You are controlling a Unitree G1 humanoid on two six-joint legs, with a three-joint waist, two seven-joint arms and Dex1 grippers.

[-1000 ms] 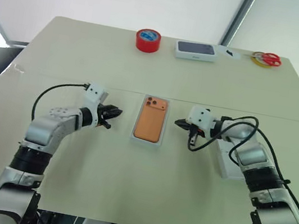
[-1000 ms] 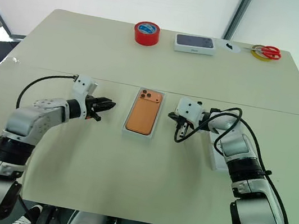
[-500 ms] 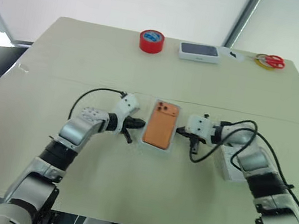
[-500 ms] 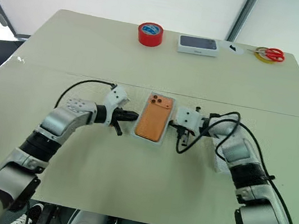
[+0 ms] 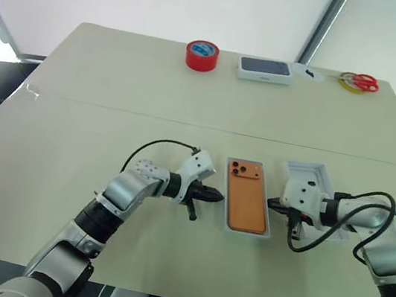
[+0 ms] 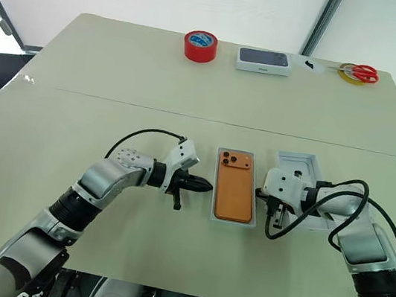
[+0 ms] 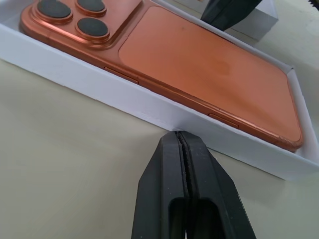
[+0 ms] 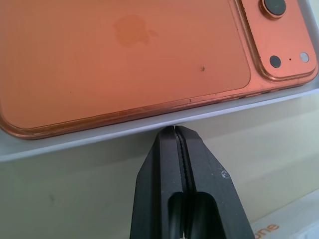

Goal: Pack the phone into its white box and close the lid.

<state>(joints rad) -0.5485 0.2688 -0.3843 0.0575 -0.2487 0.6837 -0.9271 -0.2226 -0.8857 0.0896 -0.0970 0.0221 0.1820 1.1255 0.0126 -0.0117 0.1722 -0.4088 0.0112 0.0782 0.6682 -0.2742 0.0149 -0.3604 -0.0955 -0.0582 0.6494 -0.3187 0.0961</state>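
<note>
Phone (image 5: 247, 195) is seen lying camera-side up in the box (image 5: 247, 231), near the table's (image 5: 77, 99) centre. The box is flanked by both grippers with fingers pressed together and empty — the left gripper (image 5: 217, 195) at its 9 o'clock wall, the right gripper (image 5: 272, 202) at 3 o'clock. Packing appears done; closing is not. The lid (image 5: 313, 172) lies open-side up at 2 o'clock, partly hidden — it must be grasped, inverted and lowered squarely.

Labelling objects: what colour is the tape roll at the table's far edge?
Red, with a blue core; the tape roll shows best in the right eye view.
</note>
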